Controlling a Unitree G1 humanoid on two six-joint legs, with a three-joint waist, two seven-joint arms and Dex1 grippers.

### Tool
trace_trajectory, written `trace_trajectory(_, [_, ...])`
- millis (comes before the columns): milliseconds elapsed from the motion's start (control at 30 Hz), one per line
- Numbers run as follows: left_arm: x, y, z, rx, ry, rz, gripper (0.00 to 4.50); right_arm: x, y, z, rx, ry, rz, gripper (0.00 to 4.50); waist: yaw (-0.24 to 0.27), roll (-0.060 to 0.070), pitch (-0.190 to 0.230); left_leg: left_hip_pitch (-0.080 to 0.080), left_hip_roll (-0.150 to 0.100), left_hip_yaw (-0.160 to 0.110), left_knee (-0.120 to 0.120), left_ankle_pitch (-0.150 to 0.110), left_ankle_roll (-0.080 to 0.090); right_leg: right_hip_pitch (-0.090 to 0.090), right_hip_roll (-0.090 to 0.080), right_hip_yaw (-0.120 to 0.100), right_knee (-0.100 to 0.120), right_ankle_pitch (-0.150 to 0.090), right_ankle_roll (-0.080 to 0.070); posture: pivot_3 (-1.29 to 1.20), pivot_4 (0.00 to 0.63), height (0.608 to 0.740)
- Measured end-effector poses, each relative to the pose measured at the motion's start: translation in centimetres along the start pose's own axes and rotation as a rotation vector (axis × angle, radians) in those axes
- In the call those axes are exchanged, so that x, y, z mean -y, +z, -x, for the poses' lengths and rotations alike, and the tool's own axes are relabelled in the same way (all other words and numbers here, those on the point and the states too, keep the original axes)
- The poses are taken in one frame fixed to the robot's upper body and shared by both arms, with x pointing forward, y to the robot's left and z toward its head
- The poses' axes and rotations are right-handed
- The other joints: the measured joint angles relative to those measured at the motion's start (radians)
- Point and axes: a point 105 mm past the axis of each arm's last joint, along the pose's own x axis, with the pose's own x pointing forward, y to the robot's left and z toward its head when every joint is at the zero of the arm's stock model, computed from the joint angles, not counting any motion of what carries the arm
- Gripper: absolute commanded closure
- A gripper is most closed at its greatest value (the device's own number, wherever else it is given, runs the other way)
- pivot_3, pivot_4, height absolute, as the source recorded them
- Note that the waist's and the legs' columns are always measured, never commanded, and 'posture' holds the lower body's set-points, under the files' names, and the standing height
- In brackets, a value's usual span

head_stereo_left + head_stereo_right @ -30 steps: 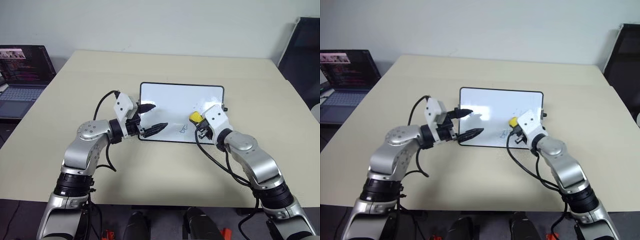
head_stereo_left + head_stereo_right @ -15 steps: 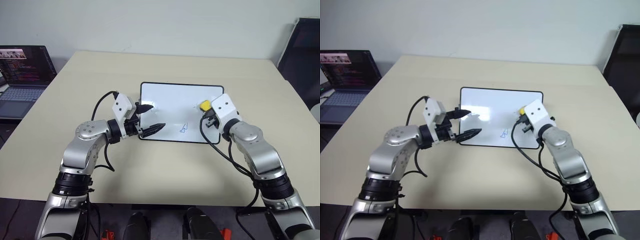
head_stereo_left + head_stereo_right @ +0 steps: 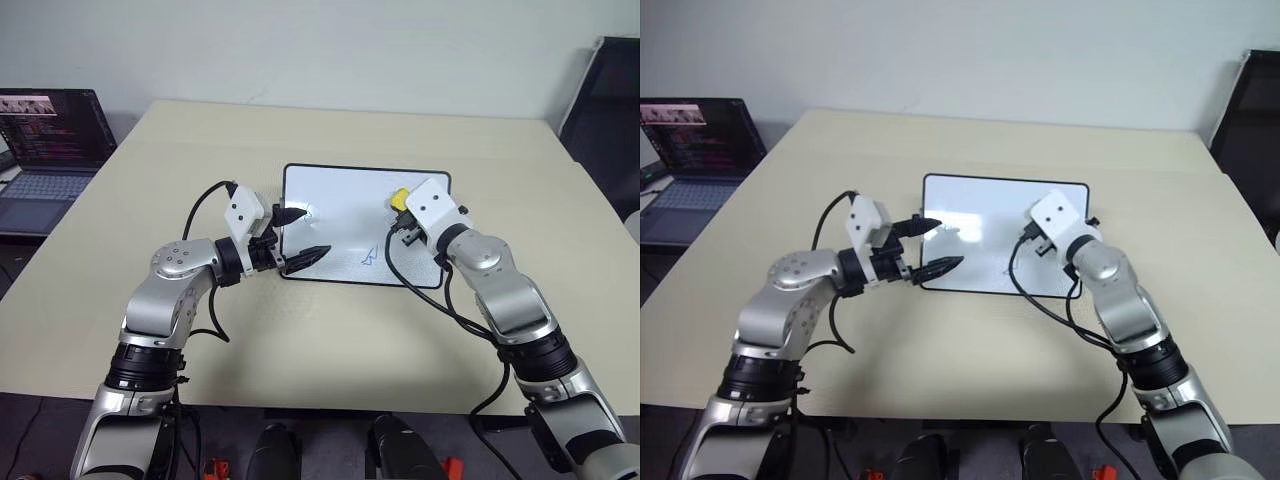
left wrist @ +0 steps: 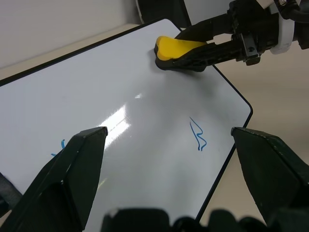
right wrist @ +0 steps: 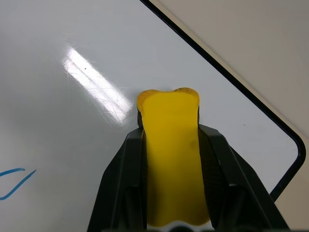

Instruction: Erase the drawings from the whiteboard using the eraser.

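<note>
right wrist view shows the right tool (image 5: 171, 145) clamped on the eraser (image 5: 171, 164) over the whiteboard (image 5: 72, 145); left tool (image 3: 298, 235) apart.

Yellow eraser (image 5: 171, 159) between black fingers (image 5: 120, 188), glossy white whiteboard (image 3: 340, 215) black-framed, blue drawings (image 4: 197, 136), beige table (image 3: 330, 330), laptop (image 3: 45, 145) dark at 9 o'clock.
</note>
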Motion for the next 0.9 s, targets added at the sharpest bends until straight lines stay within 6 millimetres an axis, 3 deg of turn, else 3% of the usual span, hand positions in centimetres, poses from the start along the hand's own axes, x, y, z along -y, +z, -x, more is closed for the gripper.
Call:
trace_trajectory(233, [0.0, 0.0, 0.0, 0.000, -0.001, 0.000, 0.00, -2.8, -1.2, 1.1, -0.048, 0.160, -0.017, 3.39, -0.002, 0.000, 0.000, 0.000, 0.000, 0.000, 0.001, 0.000, 0.000, 0.000, 0.000, 0.000, 0.000, 0.000, -0.001, 0.00, 0.150, 0.740])
trace_trajectory(400, [0.0, 0.0, 0.0, 0.000, -0.002, 0.000, 0.00, -2.8, -1.2, 1.1, -0.044, 0.153, -0.036, 3.39, -0.002, 0.000, 0.000, 0.000, 0.000, 0.000, 0.002, 0.000, 0.000, 0.000, 0.000, 0.000, 0.000, 0.000, -0.001, 0.00, 0.150, 0.740])
trace_trajectory(533, [0.3, -0.6, 0.7, -0.010, -0.005, 0.016, 0.00, -2.1, -1.2, 1.5, -0.011, 0.126, -0.153, 3.39, -0.001, 0.000, 0.000, 0.000, 0.000, 0.000, 0.000, 0.000, 0.000, -0.001, 0.000, 0.000, 0.000, 0.000, -0.001, 0.00, 0.150, 0.740])
trace_trajectory(633, [0.1, -1.6, 2.2, -0.023, 0.025, 0.045, 0.00, -1.9, -1.1, 3.0, 0.049, 0.137, -0.224, 3.39, 0.000, 0.000, 0.000, 0.000, 0.000, 0.000, -0.005, 0.000, 0.000, -0.002, 0.000, 0.000, -0.001, -0.001, 0.001, 0.00, 0.150, 0.740])
trace_trajectory(767, [-0.1, -3.8, 5.0, -0.085, 0.082, 0.096, 0.00, -3.2, -1.3, 5.9, 0.114, 0.213, -0.217, 3.39, 0.000, 0.000, 0.000, -0.001, 0.001, -0.002, -0.009, -0.002, -0.002, -0.003, 0.000, -0.004, 0.000, -0.006, 0.001, 0.00, 0.150, 0.740])
trace_trajectory(900, [0.3, -4.2, 5.6, -0.090, 0.085, 0.108, 0.00, -4.4, -1.5, 8.2, 0.143, 0.294, -0.292, 3.39, 0.004, 0.000, 0.000, -0.002, 0.001, -0.007, -0.009, -0.003, -0.003, -0.001, -0.001, -0.010, 0.000, -0.008, -0.001, 0.00, 0.150, 0.740])
